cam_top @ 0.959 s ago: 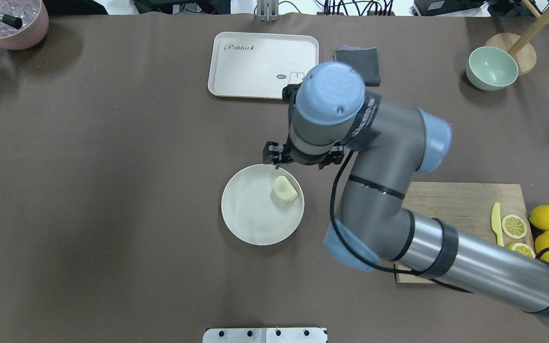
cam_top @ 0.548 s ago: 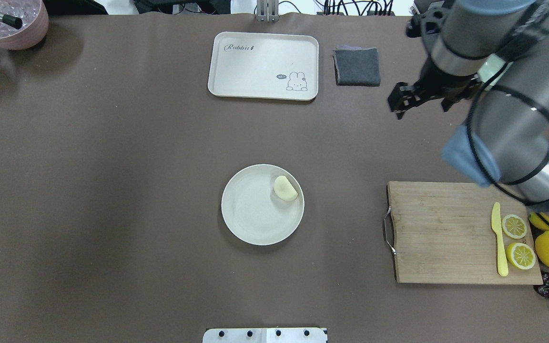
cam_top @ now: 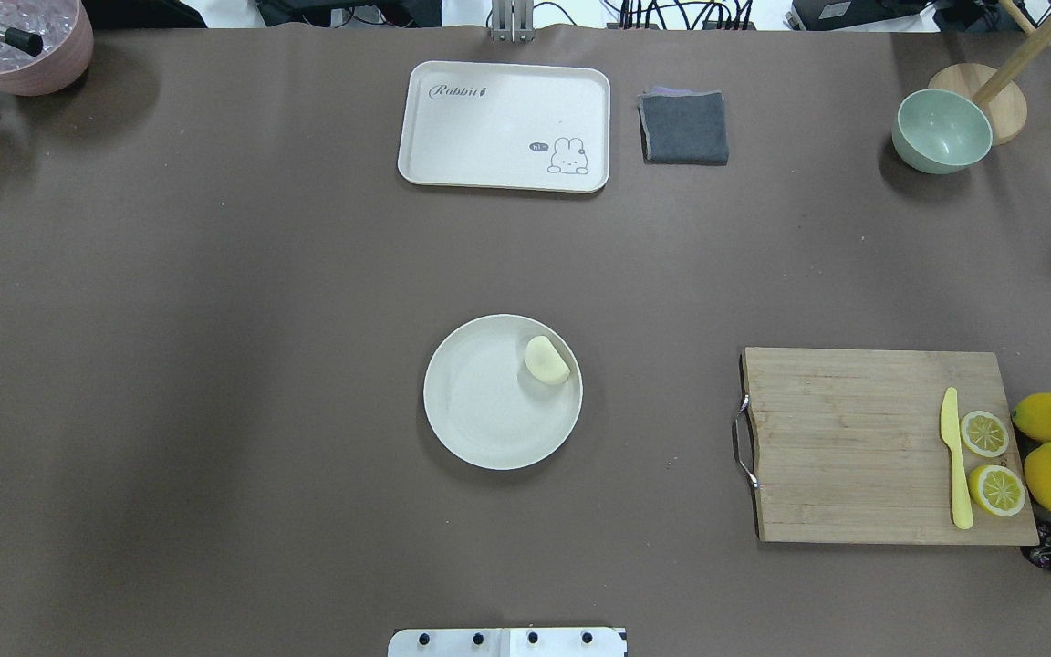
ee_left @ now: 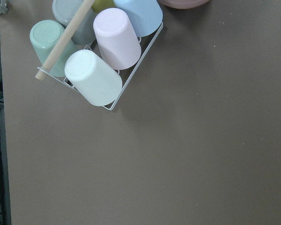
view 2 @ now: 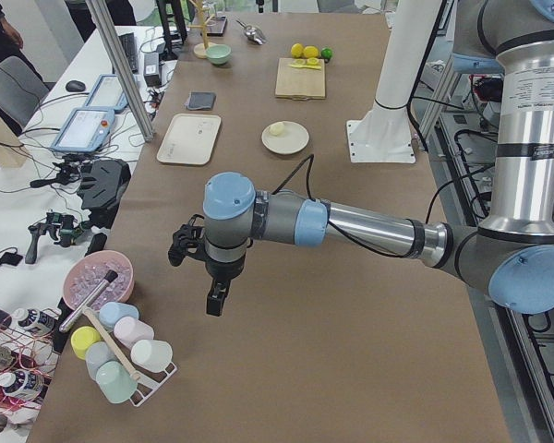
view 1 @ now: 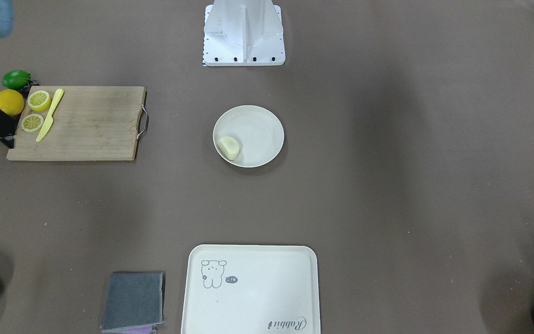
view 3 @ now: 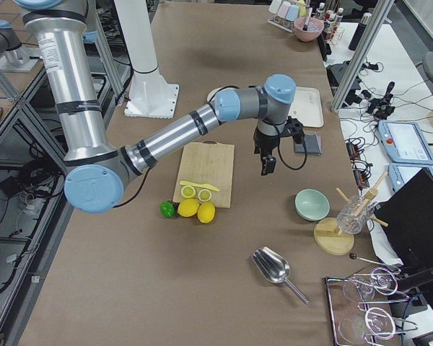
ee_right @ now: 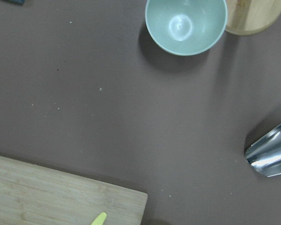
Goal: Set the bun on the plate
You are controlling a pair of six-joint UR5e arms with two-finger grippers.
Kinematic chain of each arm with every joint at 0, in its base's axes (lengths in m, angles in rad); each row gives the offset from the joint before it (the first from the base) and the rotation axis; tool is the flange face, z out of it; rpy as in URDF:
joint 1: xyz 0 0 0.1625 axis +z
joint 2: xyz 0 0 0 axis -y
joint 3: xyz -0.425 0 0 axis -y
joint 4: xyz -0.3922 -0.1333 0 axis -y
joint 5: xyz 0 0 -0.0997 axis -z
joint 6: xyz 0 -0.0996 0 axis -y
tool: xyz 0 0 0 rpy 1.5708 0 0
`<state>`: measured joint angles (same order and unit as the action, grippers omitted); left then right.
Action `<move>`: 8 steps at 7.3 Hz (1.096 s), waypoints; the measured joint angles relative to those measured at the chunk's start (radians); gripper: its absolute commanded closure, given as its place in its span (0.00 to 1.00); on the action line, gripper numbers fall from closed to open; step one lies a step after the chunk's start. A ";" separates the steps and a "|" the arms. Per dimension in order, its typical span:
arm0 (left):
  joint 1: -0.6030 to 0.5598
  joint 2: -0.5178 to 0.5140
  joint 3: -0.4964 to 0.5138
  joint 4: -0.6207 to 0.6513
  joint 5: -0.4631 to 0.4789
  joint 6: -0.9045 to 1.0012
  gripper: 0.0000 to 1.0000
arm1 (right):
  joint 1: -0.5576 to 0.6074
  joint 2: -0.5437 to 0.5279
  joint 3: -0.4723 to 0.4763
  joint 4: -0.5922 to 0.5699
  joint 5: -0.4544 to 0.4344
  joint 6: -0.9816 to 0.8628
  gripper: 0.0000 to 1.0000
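Bun on the plate, both arms well away from it.
You see the bun (cam_top: 546, 360) lying inside the plate (cam_top: 480, 415), close to the rim on its far side toward the cutting board (cam_top: 854, 447). The right gripper (view 3: 265, 166) hangs above the table beside that board. The left gripper (view 2: 216, 300) hangs above the table near the cup rack (view 2: 125, 355). The right gripper's fingers are spread. You cannot tell from these views whether the left gripper's fingers are spread or closed.
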<state>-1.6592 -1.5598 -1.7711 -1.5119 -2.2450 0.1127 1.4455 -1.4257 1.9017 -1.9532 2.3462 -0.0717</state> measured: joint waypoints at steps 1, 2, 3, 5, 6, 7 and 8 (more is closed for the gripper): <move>0.000 0.010 0.008 -0.003 -0.001 -0.002 0.02 | 0.061 -0.060 -0.010 0.019 0.019 -0.084 0.00; 0.001 0.017 0.023 -0.007 -0.001 -0.002 0.02 | 0.099 -0.115 -0.022 0.051 0.026 -0.135 0.00; 0.002 0.019 0.051 -0.025 -0.002 0.000 0.02 | 0.120 -0.163 -0.047 0.106 0.028 -0.160 0.00; 0.002 0.022 0.122 -0.109 -0.002 -0.001 0.02 | 0.139 -0.206 -0.129 0.210 0.026 -0.174 0.00; 0.002 0.022 0.147 -0.138 -0.001 -0.002 0.02 | 0.141 -0.209 -0.164 0.232 0.023 -0.172 0.00; 0.004 0.019 0.155 -0.153 -0.001 -0.010 0.02 | 0.142 -0.206 -0.183 0.241 0.022 -0.164 0.00; 0.011 0.012 0.150 -0.159 -0.001 -0.035 0.02 | 0.142 -0.204 -0.190 0.244 0.021 -0.155 0.00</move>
<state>-1.6483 -1.5475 -1.6210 -1.6709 -2.2458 0.0773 1.5874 -1.6294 1.7112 -1.7089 2.3672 -0.2269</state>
